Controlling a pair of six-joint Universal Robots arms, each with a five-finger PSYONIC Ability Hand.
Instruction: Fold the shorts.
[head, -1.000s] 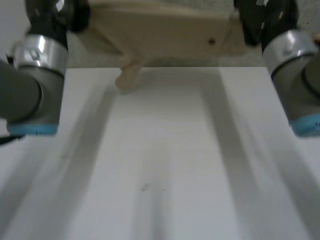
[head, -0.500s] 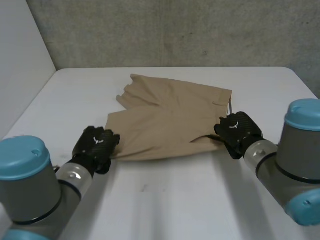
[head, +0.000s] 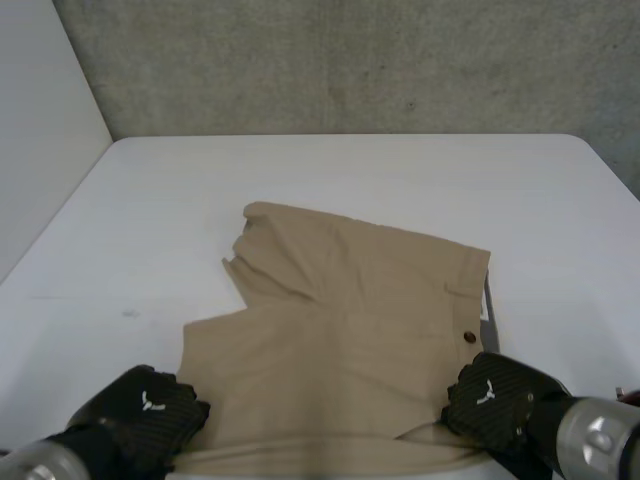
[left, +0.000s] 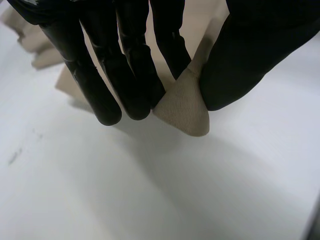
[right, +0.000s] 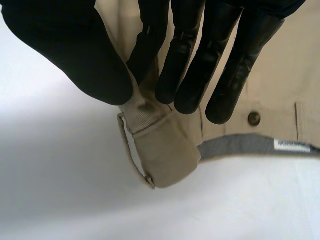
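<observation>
Left hand (head: 145, 405) and right hand (head: 495, 392) each pinch a near corner of the shorts (head: 340, 320) thumb-to-fingers; shallow bite, so a corner may slip out mid-fold.

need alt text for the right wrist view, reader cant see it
The right hand pinches a waistband corner of the tan shorts between thumb and fingers, over the white table. A button and the grey inner waistband show beside its fingertips.

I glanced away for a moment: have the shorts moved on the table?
Yes. The shorts have slid nearer the robot, away from the table's far edge.
</observation>
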